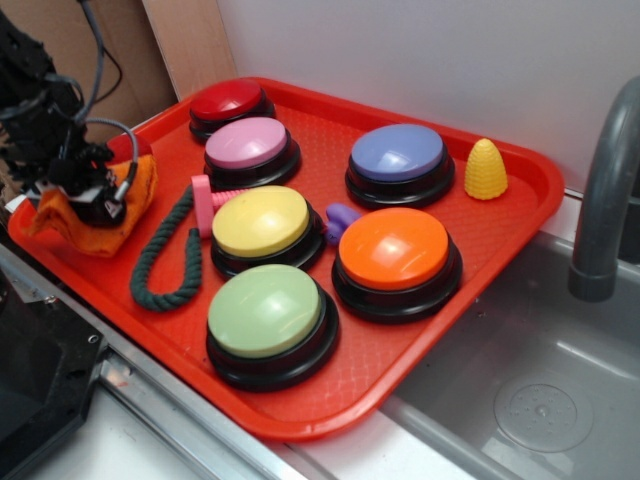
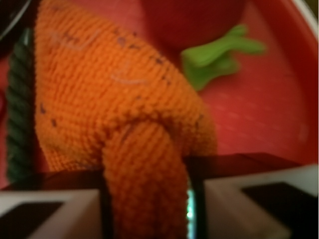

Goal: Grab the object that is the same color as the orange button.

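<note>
We see the gripper (image 1: 95, 200) at the far left corner of the red tray (image 1: 520, 215), its jaws drawn in on a fold of the orange woven cloth (image 1: 95, 232); in the wrist view that fold of cloth (image 2: 142, 184) runs between the two pale fingers (image 2: 55, 211), pinched there, while the rest of the rag spreads out above, flecked with dark specks. The cloth sits bunched at the tray's left edge, just beside the dark green rope loop (image 1: 165, 262), which shows in the wrist view as a twisted green cord (image 2: 17, 114) along the rag's left side. Past the cloth in the wrist view we make out a red ball (image 2: 192, 20) with a green stem (image 2: 219, 55), blurred. On the tray the orange button (image 1: 396, 255) stands toward the right front, well apart from the cloth, with the yellow button (image 1: 263, 225) and a small purple piece (image 1: 340, 218) to its left, the green button (image 1: 268, 318) in front, the purple button (image 1: 398, 158) behind, and the pink button (image 1: 248, 148) and red button (image 1: 229, 104) toward the back left. A yellow toy corn (image 1: 485, 170) stands near the right rim, beside a grey sink (image 1: 540, 380) and faucet (image 1: 605, 190).
</note>
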{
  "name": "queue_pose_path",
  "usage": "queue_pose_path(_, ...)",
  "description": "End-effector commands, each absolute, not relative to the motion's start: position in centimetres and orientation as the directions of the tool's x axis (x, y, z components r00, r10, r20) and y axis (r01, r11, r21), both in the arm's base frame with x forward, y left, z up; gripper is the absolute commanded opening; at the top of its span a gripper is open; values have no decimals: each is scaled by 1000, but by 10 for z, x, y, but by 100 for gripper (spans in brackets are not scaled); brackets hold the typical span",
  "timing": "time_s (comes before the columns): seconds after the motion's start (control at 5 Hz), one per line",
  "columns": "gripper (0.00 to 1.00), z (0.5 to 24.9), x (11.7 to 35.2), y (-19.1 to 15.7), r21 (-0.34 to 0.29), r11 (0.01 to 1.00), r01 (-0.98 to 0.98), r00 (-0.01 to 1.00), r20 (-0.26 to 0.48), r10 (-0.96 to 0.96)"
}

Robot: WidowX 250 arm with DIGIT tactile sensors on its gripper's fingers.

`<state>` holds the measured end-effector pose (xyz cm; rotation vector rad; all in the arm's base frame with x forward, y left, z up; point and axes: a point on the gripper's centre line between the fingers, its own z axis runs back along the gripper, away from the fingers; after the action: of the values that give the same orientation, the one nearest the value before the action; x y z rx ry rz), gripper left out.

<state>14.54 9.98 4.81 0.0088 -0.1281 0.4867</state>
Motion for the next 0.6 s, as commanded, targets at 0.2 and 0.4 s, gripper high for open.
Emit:
queue_pose_path(0.2, 0, 155, 161, 20, -153, 903, -401, 895, 146, 422)
queue_pose_path(0.4, 0, 172, 165, -2, -182, 911, -369, 904, 156, 397)
